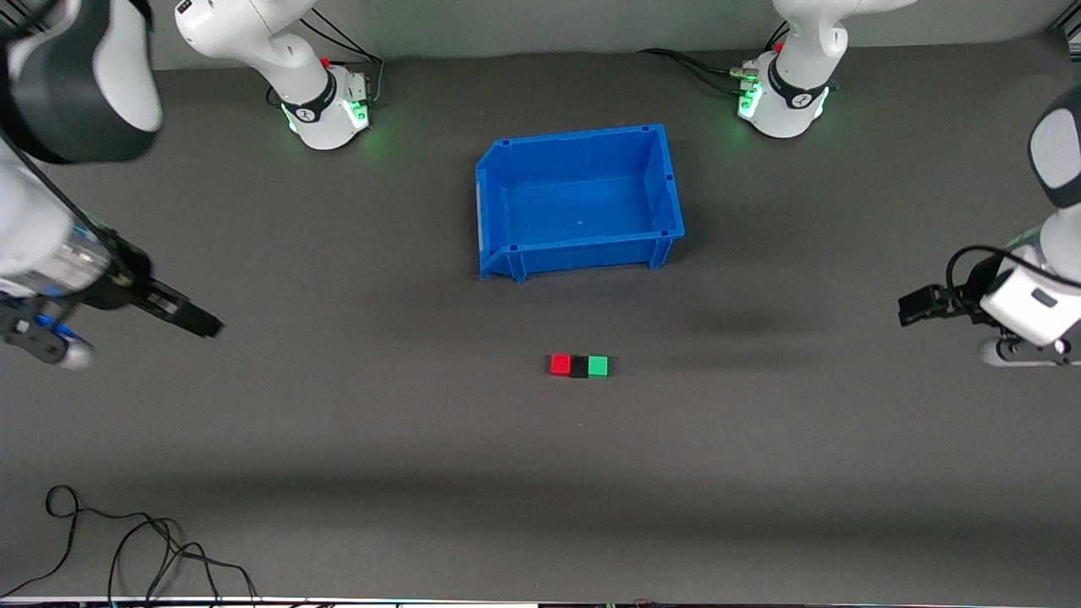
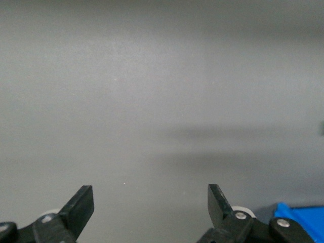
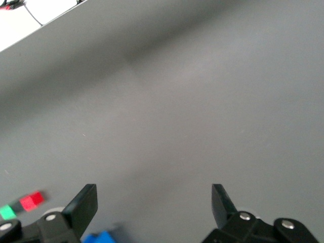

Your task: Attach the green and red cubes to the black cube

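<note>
The red cube (image 1: 560, 364), the black cube (image 1: 578, 366) and the green cube (image 1: 598, 366) sit touching in one row on the table, black in the middle, nearer to the front camera than the blue bin. The red cube (image 3: 31, 201) and green cube (image 3: 7, 211) also show in the right wrist view. My right gripper (image 1: 205, 324) is open and empty (image 3: 154, 195), up over the table toward the right arm's end. My left gripper (image 1: 909, 306) is open and empty (image 2: 150, 195), over the left arm's end. Both are well apart from the cubes.
An empty blue bin (image 1: 498, 245) stands at mid-table between the cubes and the robot bases; its corner shows in the left wrist view (image 2: 298, 215) and the right wrist view (image 3: 98, 238). A black cable (image 1: 127, 540) lies near the table's front edge at the right arm's end.
</note>
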You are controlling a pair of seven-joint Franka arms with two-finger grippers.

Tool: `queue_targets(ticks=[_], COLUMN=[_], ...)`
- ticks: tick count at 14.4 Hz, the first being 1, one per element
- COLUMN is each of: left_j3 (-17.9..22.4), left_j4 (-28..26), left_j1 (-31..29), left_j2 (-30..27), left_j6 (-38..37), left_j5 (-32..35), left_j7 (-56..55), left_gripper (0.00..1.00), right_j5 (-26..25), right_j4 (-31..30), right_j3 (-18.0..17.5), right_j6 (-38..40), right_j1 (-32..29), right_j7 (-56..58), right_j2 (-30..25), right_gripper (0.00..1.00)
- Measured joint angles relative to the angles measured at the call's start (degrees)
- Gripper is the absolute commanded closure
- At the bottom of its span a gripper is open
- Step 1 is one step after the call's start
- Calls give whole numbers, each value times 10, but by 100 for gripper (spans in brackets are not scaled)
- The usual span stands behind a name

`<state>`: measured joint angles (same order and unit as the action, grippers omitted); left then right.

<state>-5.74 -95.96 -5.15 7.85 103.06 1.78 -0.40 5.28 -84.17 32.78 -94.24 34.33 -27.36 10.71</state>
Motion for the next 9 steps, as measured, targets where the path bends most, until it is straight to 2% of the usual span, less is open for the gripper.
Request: queue_targets(ticks=[1,4,5,9], left_j3=[0,1,0,-1], left_j4=[-12,-26,-26,-13], left_j1=[-3,-7,-7,-7], left_j2=[-14,-40,-45,-59], left_j6=[-1,-15,-21,-47], left_j5=[1,1,1,1], left_j7=[6,12,13,13], left_gripper=[0,0,0,0], right_j5=[-12,-33,-34,-35], right_j4=[-11,-41,-47,-52], right_j3=[-32,-179,-217,-323], right_j6=[0,-1,-1,-1], right_j1=[-36,-201,-247,-373], right_j7=[38,154,189,262], right_j2=[-19,-65,-73,-80], right_gripper=[0,0,0,0])
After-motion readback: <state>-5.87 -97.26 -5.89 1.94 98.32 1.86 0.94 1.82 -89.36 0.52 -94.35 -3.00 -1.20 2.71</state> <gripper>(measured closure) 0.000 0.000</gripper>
